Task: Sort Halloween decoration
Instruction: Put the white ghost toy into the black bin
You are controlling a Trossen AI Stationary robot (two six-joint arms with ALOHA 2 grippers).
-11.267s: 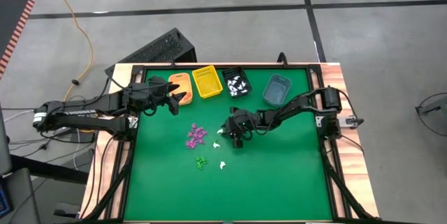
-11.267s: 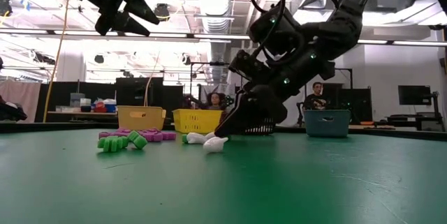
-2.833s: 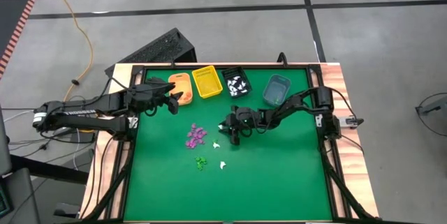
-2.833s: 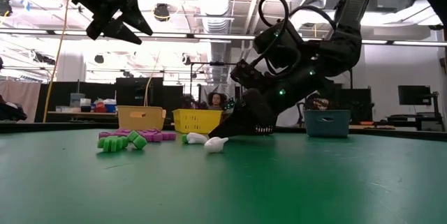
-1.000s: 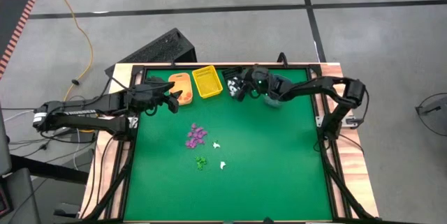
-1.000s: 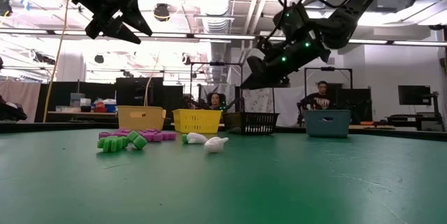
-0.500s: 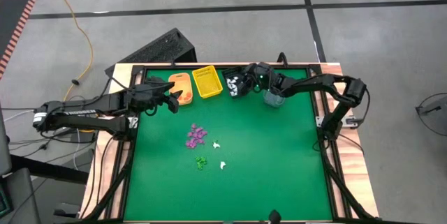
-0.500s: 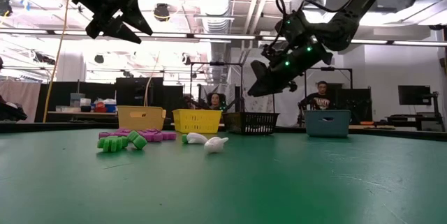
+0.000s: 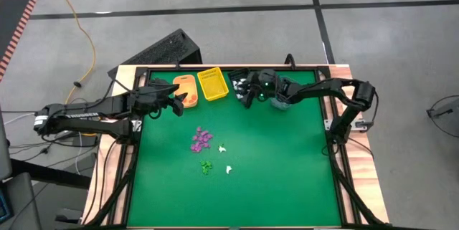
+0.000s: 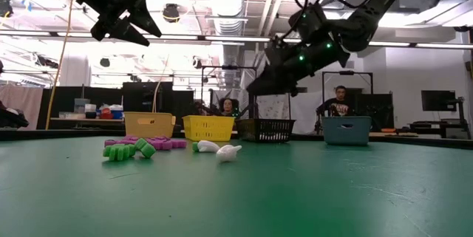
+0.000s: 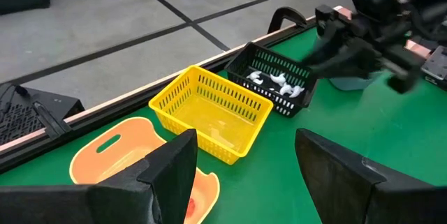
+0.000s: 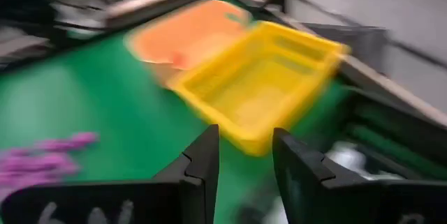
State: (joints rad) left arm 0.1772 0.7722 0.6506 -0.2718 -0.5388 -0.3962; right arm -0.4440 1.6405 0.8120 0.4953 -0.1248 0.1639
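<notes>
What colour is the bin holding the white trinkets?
Black, with a mesh wall; the bin and its white trinkets show best in the left wrist view.

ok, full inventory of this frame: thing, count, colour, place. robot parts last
orange bin: 1, orange, far edge, leftmost
yellow bin: 1, yellow, right of orange bin
black bin: 1, black mesh, right of yellow bin, white trinkets inside
blue bin: 1, grey-blue, rightmost, partly under right arm
purple trinkets: cluster, purple, mat centre
green trinkets: small cluster, green, near side of purple trinkets
white trinkets: 2 loose, white, beside the green and purple ones
mat: 1, green, covers table
people: at least 2, in the room beyond the table
left gripper: open, raised by orange bin
right gripper: open, over black bin
</notes>
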